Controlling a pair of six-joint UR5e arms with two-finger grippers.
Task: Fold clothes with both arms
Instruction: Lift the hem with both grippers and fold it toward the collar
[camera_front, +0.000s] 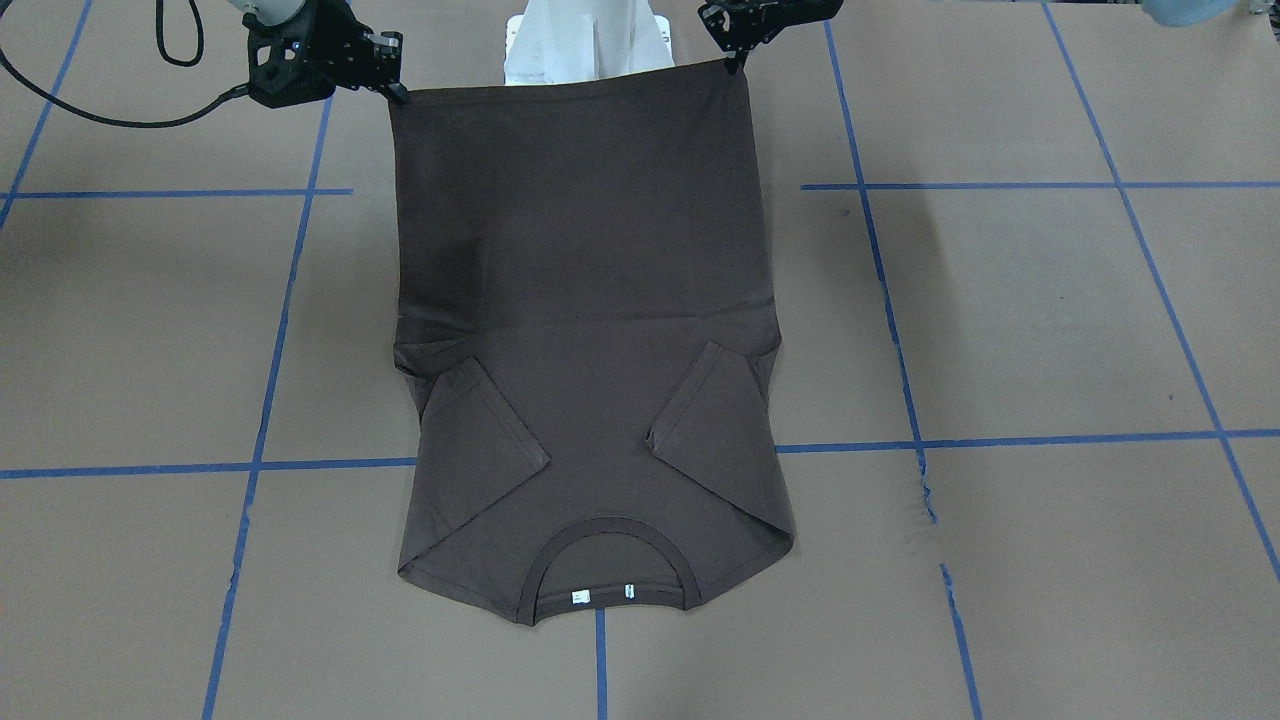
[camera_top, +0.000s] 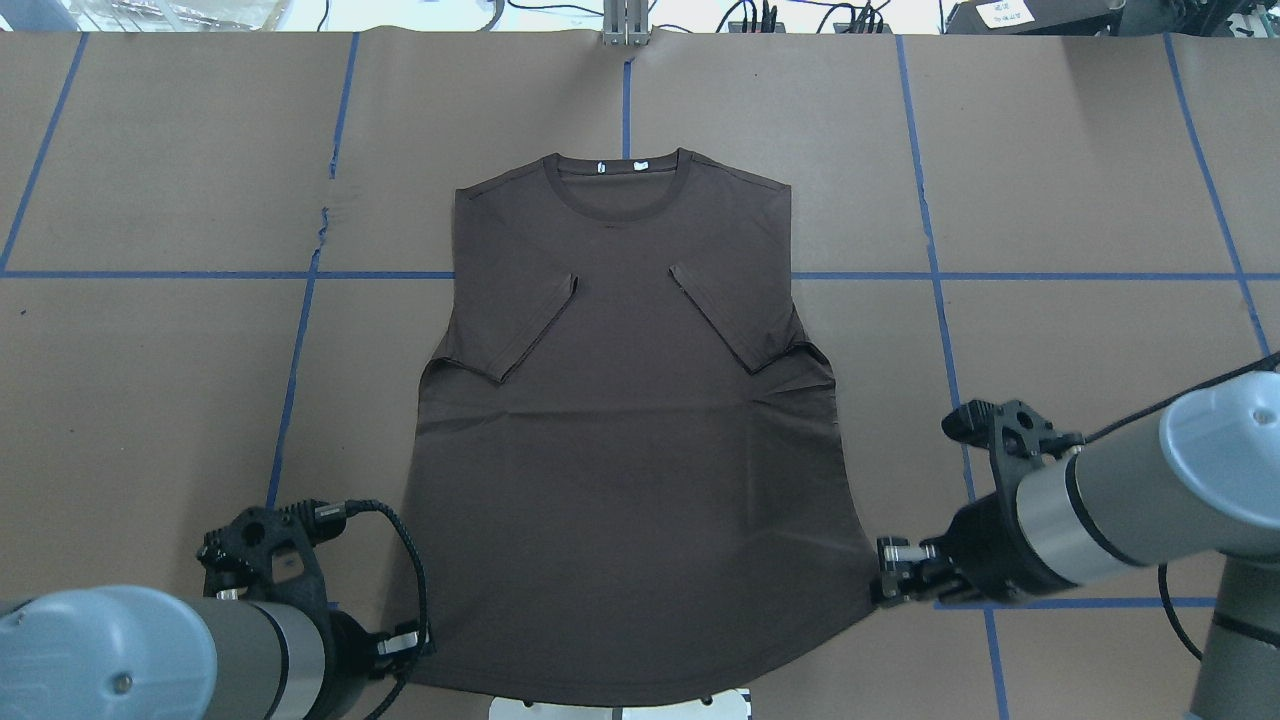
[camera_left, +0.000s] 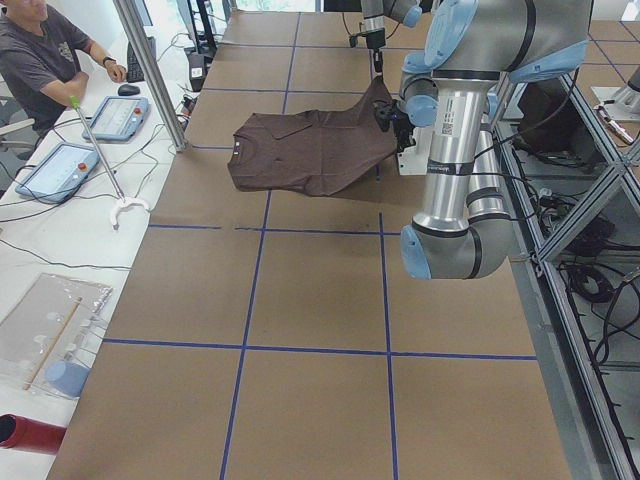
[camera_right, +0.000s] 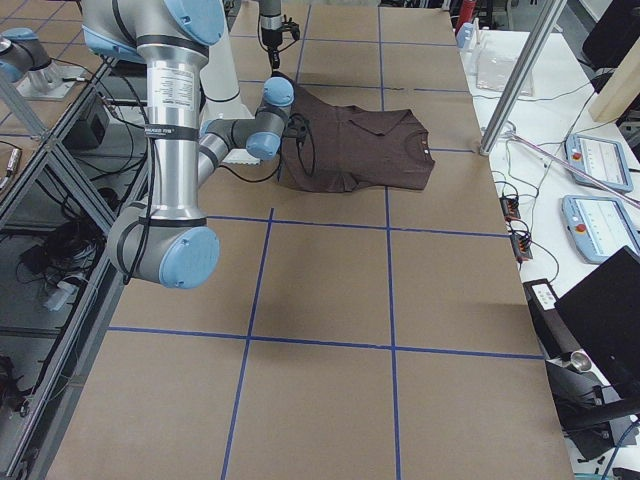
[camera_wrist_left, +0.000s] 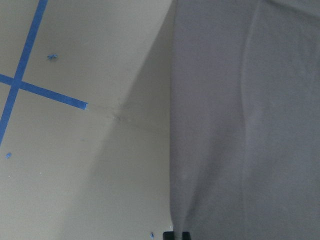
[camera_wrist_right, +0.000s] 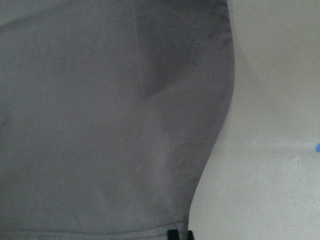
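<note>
T-shirt (camera_top: 630, 420): laid lengthwise, collar pointed at the far edge of the table (camera_top: 1100, 330), sleeves folded inward.
Left gripper (camera_top: 412, 642): one hem corner is pinched.
Right gripper (camera_top: 884, 586): the other hem corner is pinched.

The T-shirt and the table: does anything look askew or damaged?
The T-shirt bunches into creases beside the folded sleeve on the robot's right. On the table cover, one blue tape line is scuffed and broken.

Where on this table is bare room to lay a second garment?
Bare table lies on both sides of the T-shirt and beyond its collar. It is crowded at the hem, where the left tool and the right tool hold the corners.
</note>
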